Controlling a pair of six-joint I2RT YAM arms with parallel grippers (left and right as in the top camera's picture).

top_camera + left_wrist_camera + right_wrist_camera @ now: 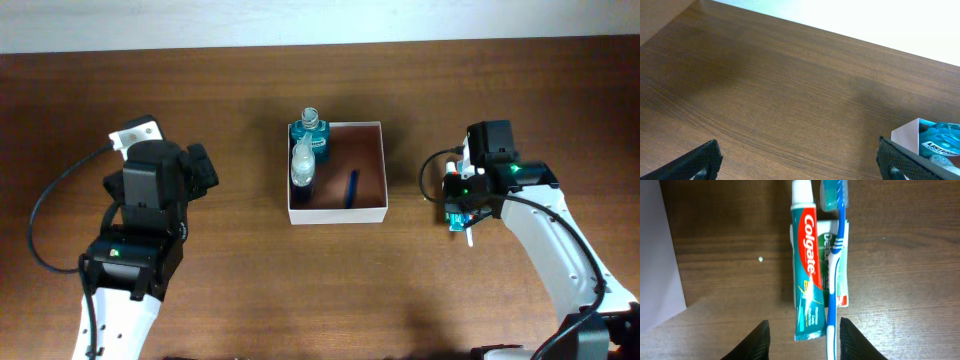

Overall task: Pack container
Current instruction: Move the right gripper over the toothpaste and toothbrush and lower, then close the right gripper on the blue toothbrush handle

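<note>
left gripper: we see it over bare table at the far left, its two fingers spread wide with nothing between them.
container: one, at mid-table, well apart from both arms.
container, heading: we find it nearly square, so no long axis stands out; its walls run in line with the table edges and its open top faces up.
container, contents: one teal bottle upright in the far left corner, one clear bottle just in front of it, and one slim blue stick lying toward the right wall. We cannot tell what the stick is.
right gripper: it hangs right of the container, fingers partly spread either side of the tube's tail end and the brush handle, with a gap showing on the tube side.
under the right gripper: one toothpaste tube, one blue toothbrush and one green pack beneath them, side by side.
</note>
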